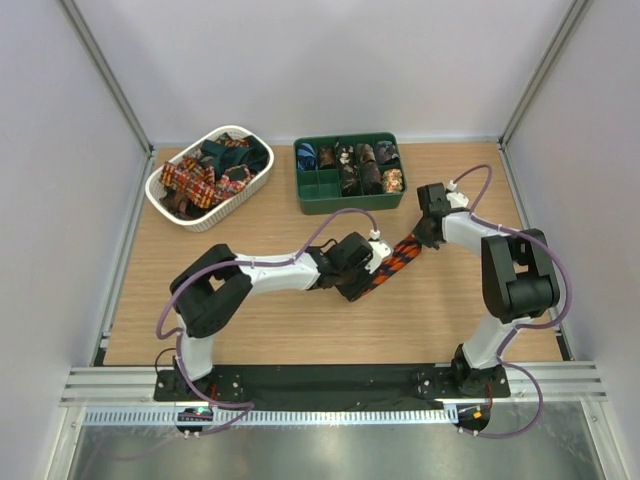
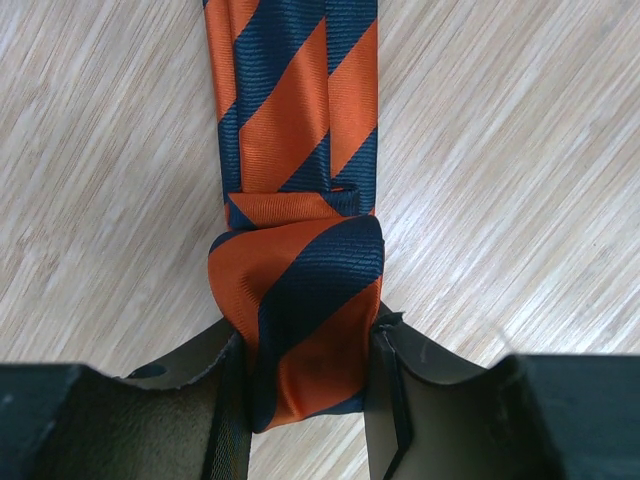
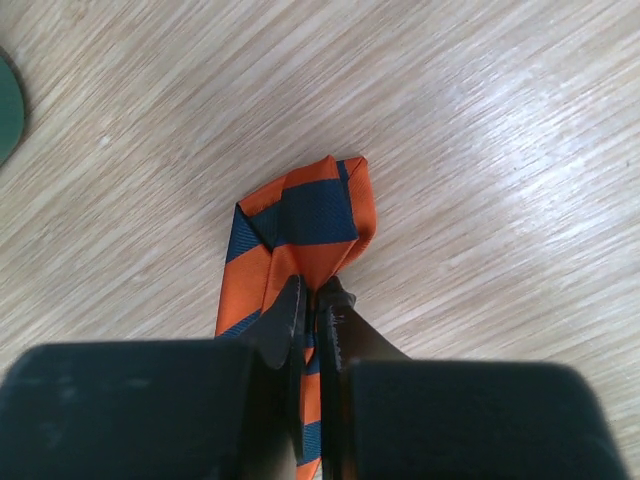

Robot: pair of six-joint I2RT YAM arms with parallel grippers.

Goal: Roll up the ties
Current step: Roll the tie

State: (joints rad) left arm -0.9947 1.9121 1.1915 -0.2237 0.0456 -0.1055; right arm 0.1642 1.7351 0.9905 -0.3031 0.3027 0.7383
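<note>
1. Top external view alone gives the layout. The striped tie [image 1: 395, 262], orange and dark, lies slantwise on the wooden table [image 1: 300, 330] between the two arms. At the far side, well apart from it, are the white basket [image 1: 225, 213] of loose ties [image 1: 195, 180] and the green tray [image 1: 350, 207] of rolled ties [image 1: 365, 165].
2. From above, the left gripper [image 1: 368, 283] sits at the tie's nearer end and the right gripper [image 1: 418, 243] at its farther end. The jaws are too small there to judge.
3. Left wrist view supplies that detail. This end of the striped tie [image 2: 295, 290] is turned over into a thick roll. The left gripper [image 2: 310, 360] has a finger [image 2: 225, 400] pressed on each side of the roll, clamped on it. The rest of the tie runs away flat on the wood.
4. Right wrist view shows the right gripper [image 3: 312, 295] with its fingers [image 3: 285, 310] nearly together, pinching thin fabric of the striped tie [image 3: 305, 215]. Just past the tips, the tie's end lies doubled over on the table. A sliver of the green tray [image 3: 5, 105] shows at the left edge.
</note>
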